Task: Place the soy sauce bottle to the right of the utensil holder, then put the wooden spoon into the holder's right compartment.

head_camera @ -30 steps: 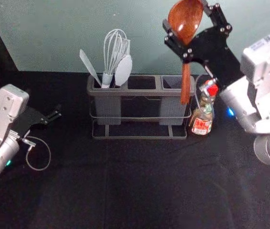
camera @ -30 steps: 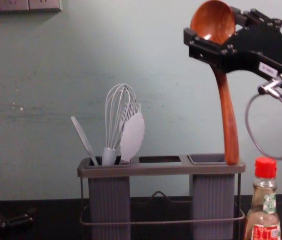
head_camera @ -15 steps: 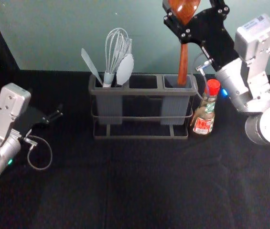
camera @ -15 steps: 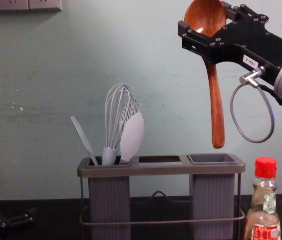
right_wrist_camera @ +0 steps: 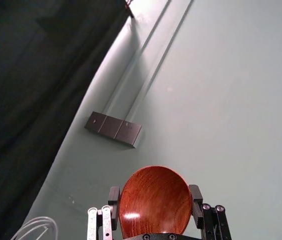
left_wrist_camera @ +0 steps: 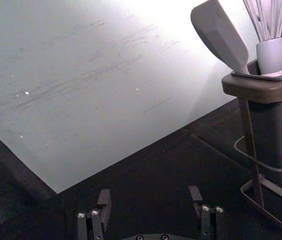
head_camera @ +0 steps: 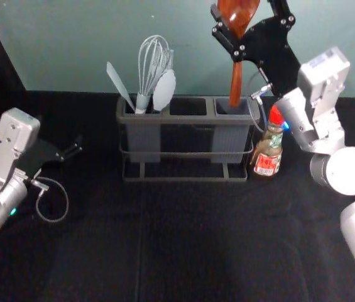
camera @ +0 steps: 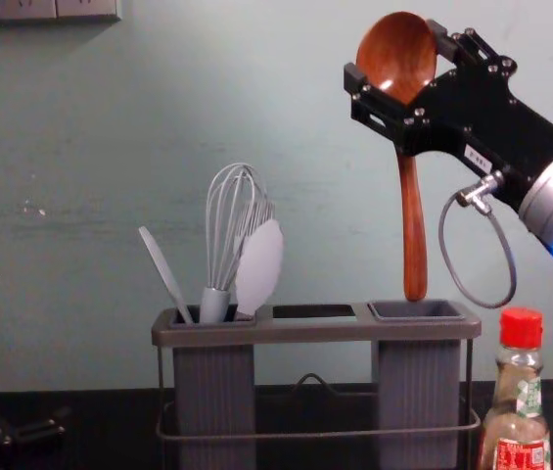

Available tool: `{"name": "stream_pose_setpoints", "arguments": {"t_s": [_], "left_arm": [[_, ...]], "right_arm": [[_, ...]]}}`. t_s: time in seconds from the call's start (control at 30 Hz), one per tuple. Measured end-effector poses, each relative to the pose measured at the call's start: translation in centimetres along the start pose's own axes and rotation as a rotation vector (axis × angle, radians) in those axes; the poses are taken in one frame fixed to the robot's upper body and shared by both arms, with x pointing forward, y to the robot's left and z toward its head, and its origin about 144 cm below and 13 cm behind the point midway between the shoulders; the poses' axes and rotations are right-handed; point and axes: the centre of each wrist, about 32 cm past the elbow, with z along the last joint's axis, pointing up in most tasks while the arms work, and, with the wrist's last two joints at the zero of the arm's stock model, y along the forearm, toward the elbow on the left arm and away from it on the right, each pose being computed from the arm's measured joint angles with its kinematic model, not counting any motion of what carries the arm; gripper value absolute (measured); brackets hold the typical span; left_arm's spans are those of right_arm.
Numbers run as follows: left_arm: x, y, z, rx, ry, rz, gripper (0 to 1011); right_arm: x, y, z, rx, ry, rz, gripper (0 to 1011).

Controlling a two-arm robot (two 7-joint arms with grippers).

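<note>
The left tool (head_camera: 75,148) is parked over the desk (head_camera: 164,245), spread. Right of it stands the holder (camera: 315,331), a whisk (camera: 237,211) in its left compartment (camera: 214,401); the spoon (camera: 413,220) hangs handle down near the right compartment (camera: 418,392), its bowl pinched by the right tool (camera: 393,57), and the bottle (camera: 518,406) stands just right of the holder.

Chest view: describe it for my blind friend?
The robot's right gripper holds a wooden spoon, handle down, over the right compartment of a utensil holder. A whisk and other tools stand in the left one; a soy sauce bottle is at its right.
</note>
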Motion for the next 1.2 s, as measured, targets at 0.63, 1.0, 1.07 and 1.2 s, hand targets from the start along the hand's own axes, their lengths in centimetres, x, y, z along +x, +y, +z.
{"name": "stream_pose_setpoints", "arguments": {"t_s": [0.63, 1.0, 1.07, 1.2], "left_arm": [[0.0, 0.0, 0.0, 0.000, 0.000, 0.000, 1011], [0.0, 0.0, 0.0, 0.000, 0.000, 0.000, 1011], [0.0, 0.0, 0.0, 0.000, 0.000, 0.000, 1011], [0.0, 0.0, 0.0, 0.000, 0.000, 0.000, 1011]], "right_arm": [[-1.6, -2.4, -2.6, 0.020, 0.014, -0.015, 846], [-2.6, -3.3, -3.8, -0.014, 0.029, -0.007, 846], [-2.7, -3.4, -3.9, -0.019, 0.032, -0.007, 846], [-2.8, -3.5, -4.2, -0.028, 0.036, -0.005, 846]]}}
